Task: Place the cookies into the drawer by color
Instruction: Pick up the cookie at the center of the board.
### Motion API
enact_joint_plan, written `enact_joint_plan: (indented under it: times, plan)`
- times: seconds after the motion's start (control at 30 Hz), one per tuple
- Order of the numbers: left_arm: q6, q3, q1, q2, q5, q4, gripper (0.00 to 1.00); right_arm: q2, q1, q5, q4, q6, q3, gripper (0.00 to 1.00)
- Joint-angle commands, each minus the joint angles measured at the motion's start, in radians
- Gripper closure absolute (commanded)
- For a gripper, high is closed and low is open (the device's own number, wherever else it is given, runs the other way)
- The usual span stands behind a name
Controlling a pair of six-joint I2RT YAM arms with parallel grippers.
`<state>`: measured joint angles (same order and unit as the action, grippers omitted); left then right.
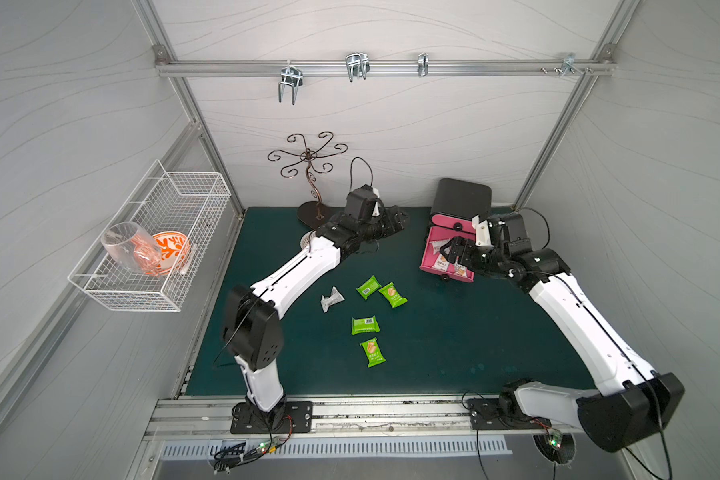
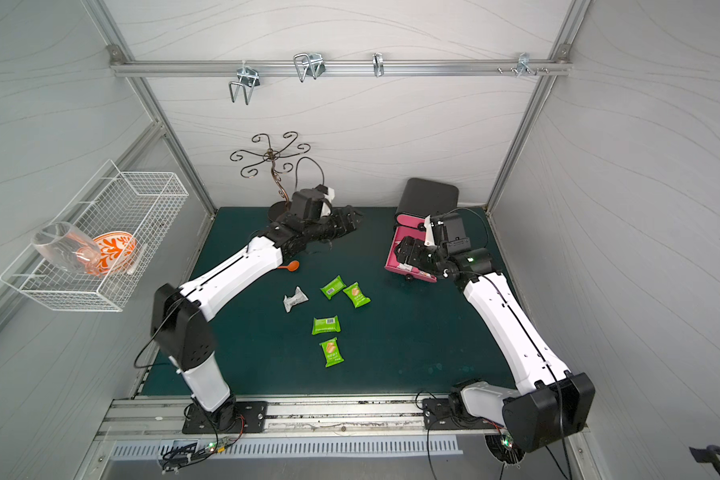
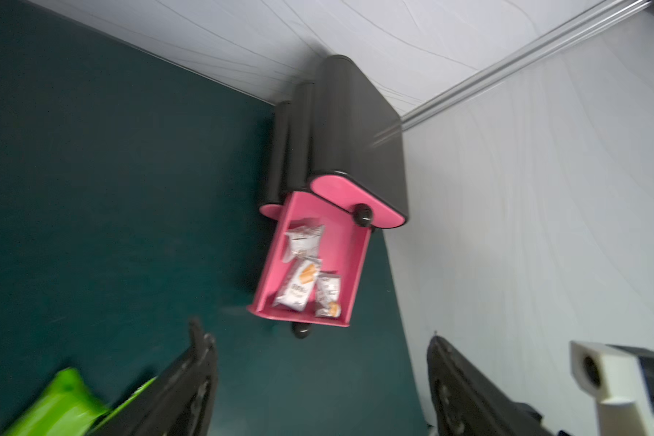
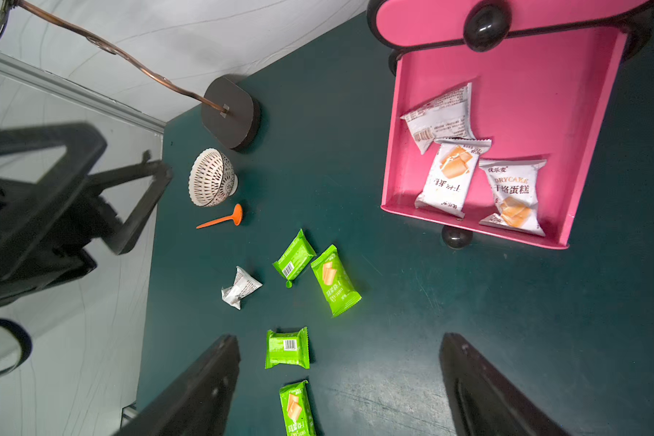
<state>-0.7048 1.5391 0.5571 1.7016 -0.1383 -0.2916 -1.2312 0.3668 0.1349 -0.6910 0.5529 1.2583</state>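
Observation:
Several green cookies (image 1: 365, 325) lie on the dark green mat in both top views, and one crumpled white cookie packet (image 1: 331, 298) lies to their left. The pink drawer (image 4: 393, 151) is pulled out of the black cabinet (image 1: 462, 199). It holds three white cookies (image 4: 450, 177), also seen in the left wrist view (image 3: 297, 287). My right gripper (image 1: 449, 249) hovers over the drawer's front, open and holding nothing (image 4: 340, 339). My left gripper (image 1: 395, 218) is at the back of the mat, left of the cabinet. It is open and holds nothing (image 3: 318, 339), and a blurred green packet (image 3: 57, 404) lies outside one finger.
A copper scroll stand (image 1: 308, 166) stands at the back. A white lattice bowl (image 4: 212, 177) and an orange spoon (image 4: 223, 219) lie near its base. A wire basket (image 1: 154, 241) on the left wall holds a glass and an orange-patterned bowl. The drawer above the open one is closed (image 4: 431, 22).

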Motion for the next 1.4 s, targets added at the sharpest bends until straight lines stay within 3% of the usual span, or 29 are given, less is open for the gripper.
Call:
enact_joint_plan:
  times: [0.0,0.1,0.3,0.43,0.63,0.8,1.03,1.37]
  plan:
    - [0.189,-0.149,-0.012,-0.09,0.198,-0.141,0.12,0.009,0.011,0.05,0.031,0.004,-0.021,0.12]
    - [0.266,-0.274,-0.032,-0.172,0.276,-0.201,0.12,0.006,0.021,0.06,0.043,0.007,-0.032,0.12]
    - [0.269,-0.423,-0.188,-0.215,0.262,-0.3,0.19,-0.011,0.04,0.072,0.051,0.006,-0.034,0.12]
    - [0.198,-0.513,-0.303,-0.215,0.123,-0.252,0.25,-0.017,0.048,0.077,0.053,0.007,-0.035,0.12]
    - [0.075,-0.662,-0.442,-0.203,-0.143,-0.057,0.41,-0.017,0.049,0.081,0.054,0.008,-0.04,0.11]
    - [0.01,-0.715,-0.457,-0.18,-0.26,0.086,0.47,-0.026,0.047,0.091,0.06,0.012,-0.039,0.11]
    - [-0.051,-0.736,-0.457,-0.124,-0.29,0.162,0.55,-0.031,0.049,0.097,0.056,0.011,-0.037,0.11]
    - [-0.023,-0.723,-0.457,-0.099,-0.191,0.037,0.56,-0.032,0.049,0.088,0.054,0.006,-0.03,0.1]
